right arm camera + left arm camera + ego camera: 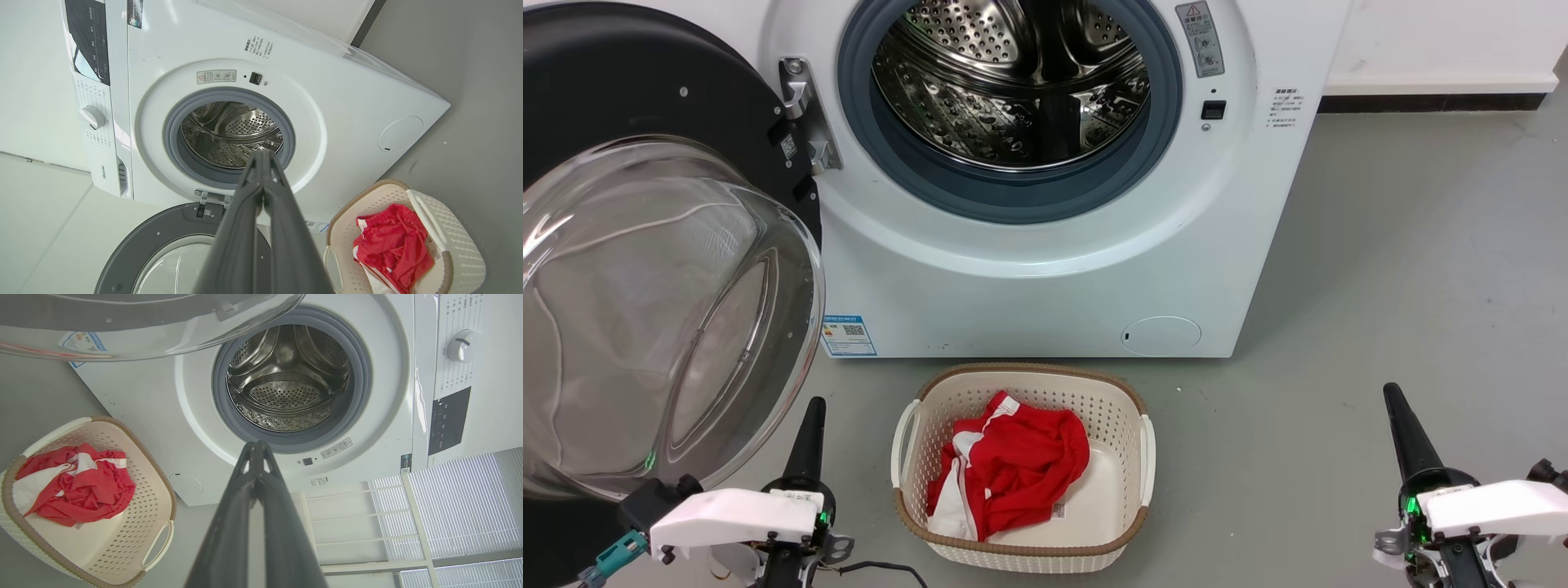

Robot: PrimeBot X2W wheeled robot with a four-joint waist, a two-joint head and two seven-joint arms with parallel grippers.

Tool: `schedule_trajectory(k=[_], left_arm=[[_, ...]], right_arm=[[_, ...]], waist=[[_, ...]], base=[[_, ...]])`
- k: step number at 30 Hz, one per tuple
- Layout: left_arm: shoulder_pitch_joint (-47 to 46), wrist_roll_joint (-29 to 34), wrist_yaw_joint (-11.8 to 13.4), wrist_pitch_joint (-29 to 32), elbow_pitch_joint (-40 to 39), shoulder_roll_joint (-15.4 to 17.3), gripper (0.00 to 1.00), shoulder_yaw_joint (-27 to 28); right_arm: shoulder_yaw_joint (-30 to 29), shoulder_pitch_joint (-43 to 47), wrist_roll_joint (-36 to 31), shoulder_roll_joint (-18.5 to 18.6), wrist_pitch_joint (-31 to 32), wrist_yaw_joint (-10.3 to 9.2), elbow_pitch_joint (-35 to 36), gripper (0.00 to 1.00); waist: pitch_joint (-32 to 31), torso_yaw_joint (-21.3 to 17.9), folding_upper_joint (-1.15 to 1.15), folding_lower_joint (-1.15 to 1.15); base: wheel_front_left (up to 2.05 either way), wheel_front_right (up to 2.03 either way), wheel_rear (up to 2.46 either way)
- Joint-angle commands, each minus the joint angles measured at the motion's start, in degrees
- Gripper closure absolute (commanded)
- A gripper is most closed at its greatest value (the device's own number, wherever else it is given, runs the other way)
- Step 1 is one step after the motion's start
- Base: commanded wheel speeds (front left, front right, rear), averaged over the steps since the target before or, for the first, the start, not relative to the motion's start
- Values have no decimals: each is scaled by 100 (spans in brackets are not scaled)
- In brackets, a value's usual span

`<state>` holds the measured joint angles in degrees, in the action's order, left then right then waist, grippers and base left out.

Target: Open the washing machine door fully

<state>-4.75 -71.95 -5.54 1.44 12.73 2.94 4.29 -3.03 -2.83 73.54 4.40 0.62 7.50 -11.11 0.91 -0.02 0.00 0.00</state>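
Door (645, 114) stands wide open, its glass bulge just up and left of the left gripper (813, 415), apart from it. Left gripper's fingers pressed together, empty; right gripper (1395, 402) likewise, well off. Left arm nearer; any last push likely goes away from the washing machine (1029, 294).

The washing machine door (662, 261) stands wide open left of the washing machine (1054, 294); a laundry basket (1029, 372) holding red-and-white clothing (1021, 469) sits before it.

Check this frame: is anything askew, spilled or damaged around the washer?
Nothing stands out. The washing machine door hangs wide open on its hinge, glass intact; the basket sits upright with the red garment inside. The left gripper and right gripper are shut, holding nothing.
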Motion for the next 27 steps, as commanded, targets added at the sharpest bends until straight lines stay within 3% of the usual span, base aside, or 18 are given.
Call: schedule_trajectory(k=[1, 27], left_arm=[[-95, -137, -27, 41, -18, 1, 100, 33], [-161, -1378, -152, 357, 88, -5, 100, 164]], right_arm=[[-14, -127, 146, 28, 45, -1, 6, 100], [-111, -275, 1385, -1, 306, -1, -186, 100]], waist=[[-2, 0, 0, 0], [-45, 1, 0, 0]], base=[[0, 0, 0], [0, 0, 0]])
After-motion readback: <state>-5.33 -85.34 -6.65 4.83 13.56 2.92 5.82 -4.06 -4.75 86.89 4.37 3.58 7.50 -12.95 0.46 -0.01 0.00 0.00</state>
